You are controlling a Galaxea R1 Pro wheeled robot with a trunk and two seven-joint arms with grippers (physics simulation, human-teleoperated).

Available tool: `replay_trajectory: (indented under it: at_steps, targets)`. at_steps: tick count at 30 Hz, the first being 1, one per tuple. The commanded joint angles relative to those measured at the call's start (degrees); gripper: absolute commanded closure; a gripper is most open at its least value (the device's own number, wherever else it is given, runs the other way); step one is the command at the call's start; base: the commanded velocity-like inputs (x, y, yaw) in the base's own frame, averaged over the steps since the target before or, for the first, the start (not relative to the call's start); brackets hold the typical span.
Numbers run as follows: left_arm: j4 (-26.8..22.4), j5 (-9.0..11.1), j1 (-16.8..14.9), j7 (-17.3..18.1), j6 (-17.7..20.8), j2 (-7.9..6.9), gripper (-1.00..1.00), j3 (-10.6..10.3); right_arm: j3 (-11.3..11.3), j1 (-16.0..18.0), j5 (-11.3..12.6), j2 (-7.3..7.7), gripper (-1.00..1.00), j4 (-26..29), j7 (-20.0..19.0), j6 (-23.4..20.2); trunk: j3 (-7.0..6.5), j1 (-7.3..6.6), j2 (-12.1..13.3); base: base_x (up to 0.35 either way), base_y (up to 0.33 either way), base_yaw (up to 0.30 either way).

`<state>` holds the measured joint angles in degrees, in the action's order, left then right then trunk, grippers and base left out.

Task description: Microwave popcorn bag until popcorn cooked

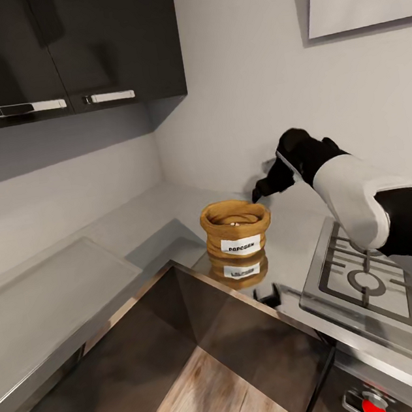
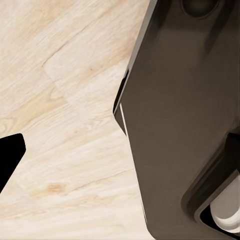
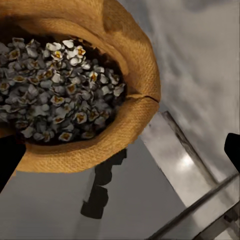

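The popcorn bag [image 1: 236,230] stands on the countertop [image 1: 62,300] corner. The right gripper [image 1: 258,193] hovers at its 2 o'clock, fingers spread, empty. Left claw's state: cannot tell.

In the head view the right gripper's dark fingers are in view past its wrist, reaching left toward the popcorn bag, and the hob [image 1: 376,286] runs off the right edge. The bag [image 3: 125,100] is cut by the right wrist picture's edges, hiding part of the popcorn [image 3: 55,95]. The left wrist view cuts off the robot's own dark base [image 2: 185,125] at its edges.
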<state>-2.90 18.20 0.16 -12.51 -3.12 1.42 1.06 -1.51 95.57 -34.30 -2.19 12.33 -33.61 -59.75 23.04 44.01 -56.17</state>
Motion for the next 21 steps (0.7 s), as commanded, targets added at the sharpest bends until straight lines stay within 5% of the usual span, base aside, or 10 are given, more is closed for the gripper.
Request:
replay_trajectory:
  at_steps: [1, 4, 8, 12, 21]
  targets:
    - [-0.09, 0.25, -0.01, -0.14, -0.13, 0.04, -1.00, 0.08, 1.15, 0.04, -0.68, -0.01, -1.00, 0.07, -2.24, 0.75, 0.06, 0.00, -0.04, 0.000, 0.000, 0.000]
    - [-0.09, 0.25, 0.01, -0.14, -0.13, 0.02, -1.00, 0.08, 3.26, 0.04, -0.76, 0.63, -1.00, 0.11, -7.84, 3.99, 0.06, 0.00, -0.04, 0.000, 0.000, 0.000]
    - [-0.09, 0.25, 0.00, -0.14, -0.13, 0.02, -1.00, 0.08, 3.75, 0.01, -0.79, 1.17, -1.00, 0.22, -9.90, 5.70, 0.06, 0.00, -0.04, 0.000, 0.000, 0.000]
    - [-0.09, 0.25, 0.00, -0.14, -0.13, 0.06, -1.00, 0.08, 4.62, 0.03, -1.04, 1.00, -1.00, 0.17, -9.99, 5.84, 0.06, 0.00, -0.04, 0.000, 0.000, 0.000]
    - [-0.09, 0.25, 0.01, -0.14, -0.13, 0.07, -1.00, 0.08, 5.64, 0.00, -5.83, 0.65, -1.00, 0.13, -6.46, 5.26, 0.06, 0.00, -0.04, 0.000, 0.000, 0.000]
